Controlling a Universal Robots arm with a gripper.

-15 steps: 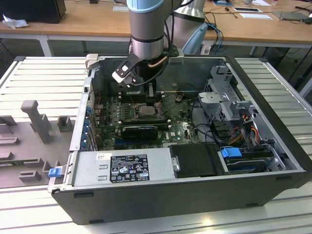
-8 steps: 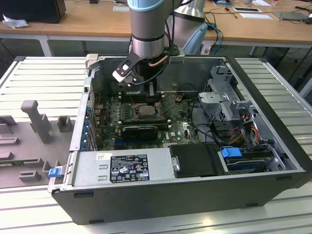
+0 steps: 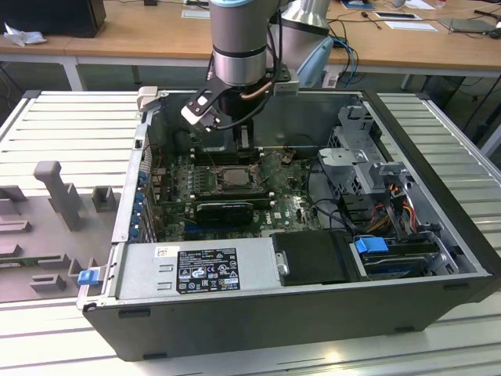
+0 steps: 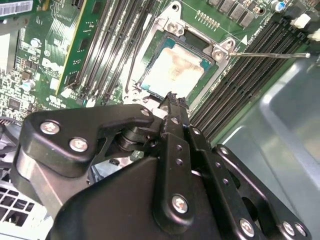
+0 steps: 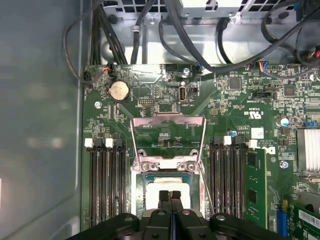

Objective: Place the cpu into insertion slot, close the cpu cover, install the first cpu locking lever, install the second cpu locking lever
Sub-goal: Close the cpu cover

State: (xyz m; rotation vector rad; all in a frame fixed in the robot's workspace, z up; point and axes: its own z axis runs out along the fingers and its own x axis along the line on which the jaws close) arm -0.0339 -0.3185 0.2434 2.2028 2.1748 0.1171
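While the cpu (image 5: 167,181) lies seated in the insertion slot (image 5: 138,185) just below their tips, the jaws are pressed together, holding nothing; the cpu cover (image 5: 167,118) stands hinged open just beyond them.

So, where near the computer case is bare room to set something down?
The ribbed table is bare on the exterior view's right of the case, and in front of it. On that view's left, grey fixtures take room. Inside, cables and the tool over the cpu crowd it.
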